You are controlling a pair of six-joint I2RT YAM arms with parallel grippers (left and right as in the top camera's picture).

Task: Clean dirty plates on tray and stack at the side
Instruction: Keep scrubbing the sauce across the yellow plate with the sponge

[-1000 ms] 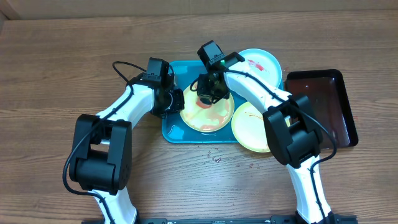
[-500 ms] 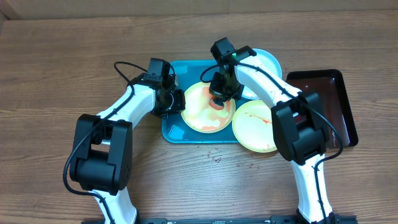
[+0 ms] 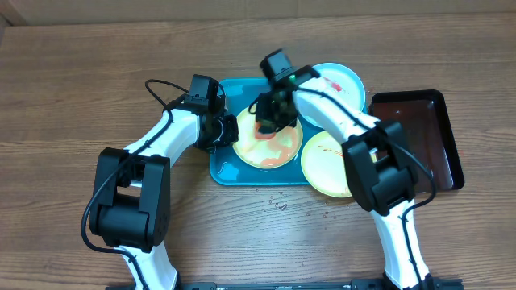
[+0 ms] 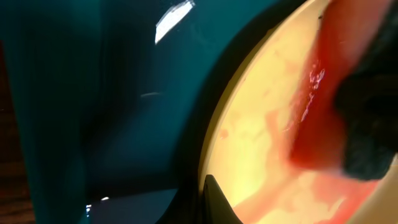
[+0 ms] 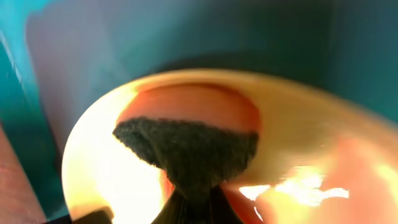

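Overhead and wrist views of two arms at a wooden surface (image 3: 81,80). A turquoise tray (image 3: 219,171) is set at the middle, with a narrow black tray (image 3: 419,137) just beside it on the right.

Three plates are seen on the turquoise tray:
- The centre plate (image 3: 270,151), pale yellow-green, is smeared with red sauce.
- A second yellow-green plate (image 3: 326,165), streaked with red, is laid over the near right corner and overhangs the front rim.
- A light blue plate (image 3: 343,80) is placed at the far right corner.

The left claw (image 3: 226,129) is closed together on the left rim of the centre plate. In the left wrist view one dark fingertip (image 4: 214,200) is seen lapping over that rim.

The right claw (image 3: 268,121) is clamped on a red and dark sponge (image 5: 186,149), which is pressed down on the far part of the centre plate. Red sauce is seen around the sponge.
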